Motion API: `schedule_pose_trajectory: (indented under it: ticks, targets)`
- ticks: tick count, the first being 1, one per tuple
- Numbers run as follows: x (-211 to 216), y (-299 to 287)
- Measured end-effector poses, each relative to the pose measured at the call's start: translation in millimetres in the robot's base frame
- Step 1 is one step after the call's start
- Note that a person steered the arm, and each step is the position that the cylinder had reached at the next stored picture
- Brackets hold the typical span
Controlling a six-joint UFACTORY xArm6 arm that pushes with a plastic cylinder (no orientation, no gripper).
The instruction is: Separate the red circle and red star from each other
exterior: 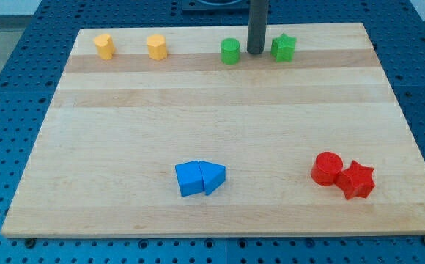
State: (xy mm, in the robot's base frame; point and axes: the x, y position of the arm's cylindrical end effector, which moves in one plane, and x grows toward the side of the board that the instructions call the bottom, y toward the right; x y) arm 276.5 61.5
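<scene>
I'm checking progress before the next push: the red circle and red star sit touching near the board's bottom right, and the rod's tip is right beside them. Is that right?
Not quite. The red circle and red star do sit touching near the bottom right, but my tip is not beside them: the camera view shows it at the view's top, between the green cylinder and green star.

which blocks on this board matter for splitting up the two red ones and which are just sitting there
For the job: red circle, red star, touching; my tip, at the view's top between the green blocks.

Lying about: green circle, green star, two yellow blocks, two blue blocks.
</scene>
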Motion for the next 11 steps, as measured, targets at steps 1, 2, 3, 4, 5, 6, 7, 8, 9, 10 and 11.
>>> schedule_pose_trajectory:
  ticks: [1,2,3,4,5,6,7,8,9,10,11]
  targets:
    - [5.5,-8.7]
    - [24.8,-8.7]
    - [93.8,-3.8]
    - [149.0,71.8]
    - [179.0,119.9]
    - [222.1,136.5]
    - [275.2,168.1]
    - [280.5,163.6]
    - [266.4,167.6]
    - [258.3,153.1]
    - [258.7,113.9]
